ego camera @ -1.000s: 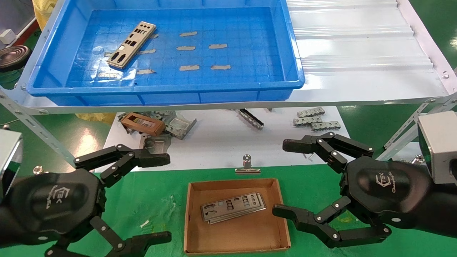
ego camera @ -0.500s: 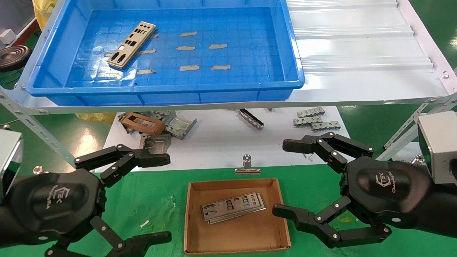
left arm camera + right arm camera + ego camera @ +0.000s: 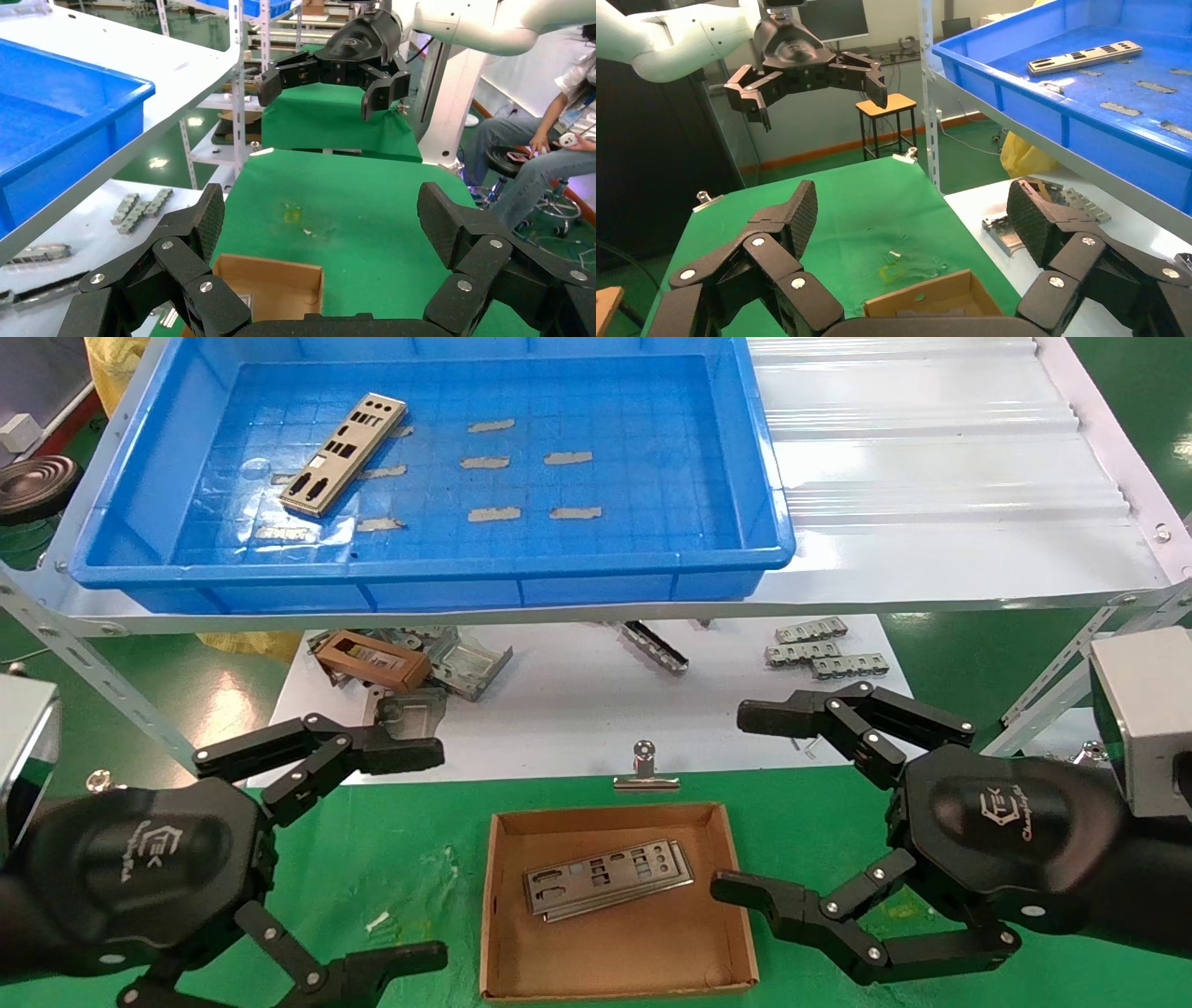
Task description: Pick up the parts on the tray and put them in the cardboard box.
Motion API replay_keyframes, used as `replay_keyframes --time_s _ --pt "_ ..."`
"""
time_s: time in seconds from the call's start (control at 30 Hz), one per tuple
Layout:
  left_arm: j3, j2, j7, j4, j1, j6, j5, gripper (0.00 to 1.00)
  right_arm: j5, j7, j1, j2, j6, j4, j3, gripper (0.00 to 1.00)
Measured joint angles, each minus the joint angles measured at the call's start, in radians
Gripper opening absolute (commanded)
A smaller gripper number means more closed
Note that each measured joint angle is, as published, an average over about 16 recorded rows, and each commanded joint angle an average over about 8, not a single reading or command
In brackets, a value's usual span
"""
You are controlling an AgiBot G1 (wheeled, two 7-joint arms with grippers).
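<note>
One silver-grey part (image 3: 343,453) lies slanted at the far left of the blue tray (image 3: 773,514) on the upper shelf; the right wrist view shows that part (image 3: 1084,57) too. Down on the green mat, the cardboard box (image 3: 503,915) holds stacked parts (image 3: 605,879). My left gripper (image 3: 433,854) hovers left of the box, open and empty. My right gripper (image 3: 736,801) hovers at the box's right edge, also open and empty. In each wrist view the box corner (image 3: 270,284) (image 3: 926,298) sits below the spread fingers.
Grey tape strips (image 3: 494,514) are stuck to the tray floor. Below the shelf, a white sheet carries grey metal frames (image 3: 466,663), a brown frame piece (image 3: 372,658) and brackets (image 3: 819,649). A binder clip (image 3: 644,770) sits behind the box. A corrugated white sheet (image 3: 931,449) lies right of the tray.
</note>
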Motion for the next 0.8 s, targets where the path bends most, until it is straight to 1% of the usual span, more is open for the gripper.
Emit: replay_keyframes --time_s 0.8 --pt "0.0 0.0 0.0 0.0 0.0 0.0 0.0 1.0 0.0 0.0 0.0 0.0 0.0 0.0 0.0 1.0"
